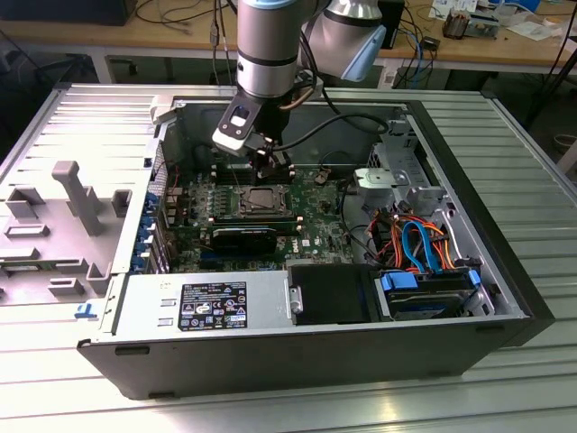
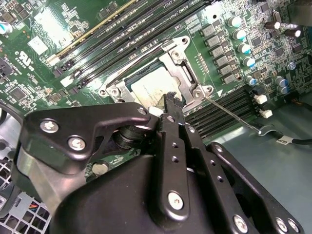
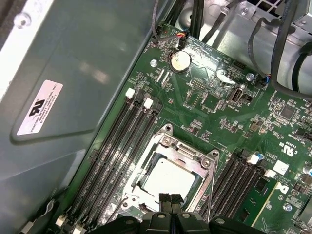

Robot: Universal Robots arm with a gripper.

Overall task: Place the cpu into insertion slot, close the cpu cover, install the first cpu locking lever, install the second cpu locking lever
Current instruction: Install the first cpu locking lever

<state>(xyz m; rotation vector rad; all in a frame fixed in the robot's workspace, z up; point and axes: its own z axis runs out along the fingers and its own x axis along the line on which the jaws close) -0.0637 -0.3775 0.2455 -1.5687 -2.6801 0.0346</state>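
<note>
Already seated: cpu in the slot, lever left to handle

In the exterior view the gripper (image 1: 269, 171) is seen just above the insertion slot (image 1: 243, 206). In the first wrist view the fingertips (image 3: 165, 200) are pressed together, with nothing clamped between them. Just beyond the tips the cpu (image 3: 168, 178) is found lying in the slot, framed by the cpu cover (image 3: 184, 155), which appears lowered. Beside the tips a thin locking lever (image 2: 229, 112) is seen standing free, apparently unlatched. It is best pressed down slowly, then sideways under its hook.
</note>
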